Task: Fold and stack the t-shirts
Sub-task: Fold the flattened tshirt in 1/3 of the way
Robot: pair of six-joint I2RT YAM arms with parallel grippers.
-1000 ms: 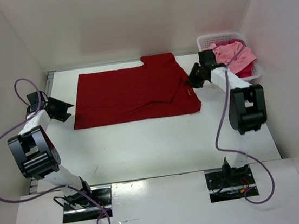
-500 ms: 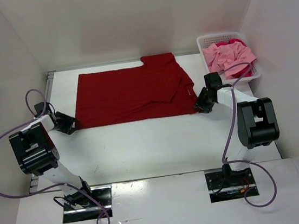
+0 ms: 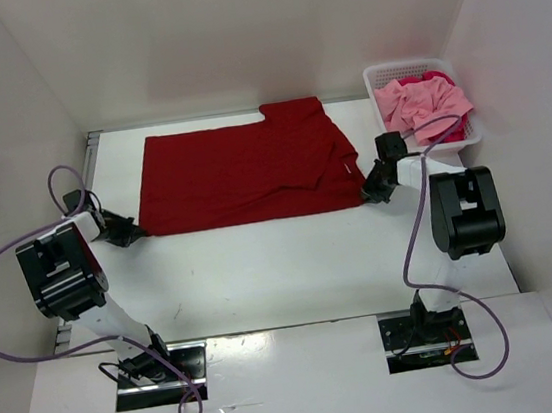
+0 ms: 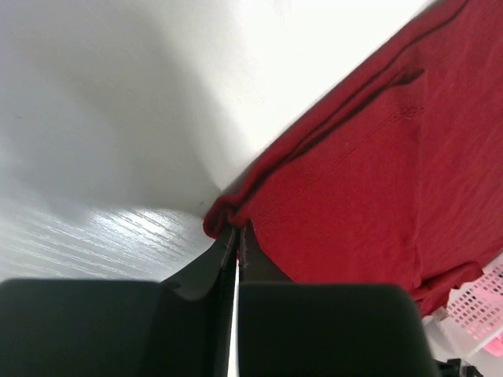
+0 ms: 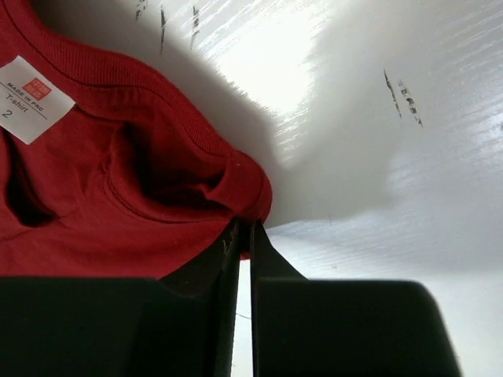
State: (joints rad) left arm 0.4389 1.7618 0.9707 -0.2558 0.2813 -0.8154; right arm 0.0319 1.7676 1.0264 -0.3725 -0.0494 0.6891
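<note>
The red shirt [image 3: 241,170] lies flat across the far half of the worktop [image 3: 264,268]. The left gripper [image 3: 130,231] is pinched closed on its near-left corner. The right gripper [image 3: 370,192] is closed on the near-right edge at the collar, near the white label [image 5: 31,98]. The light pink shirt [image 3: 424,98] and magenta shirt [image 3: 456,130] lie crumpled in the basket [image 3: 381,75] at far right.

Dark red t-shirt [image 3: 247,175], plain; neck label [image 5: 31,98] white, red print. Light pink t-shirt [image 3: 424,100], plain. Basket [image 3: 377,75] white mesh. Tabletop [image 3: 264,268] white

Three t-shirts [image 3: 241,170] [image 3: 426,97] [image 3: 454,130], one basket [image 3: 402,64], two pincers [image 3: 136,231] [image 3: 368,193]
</note>
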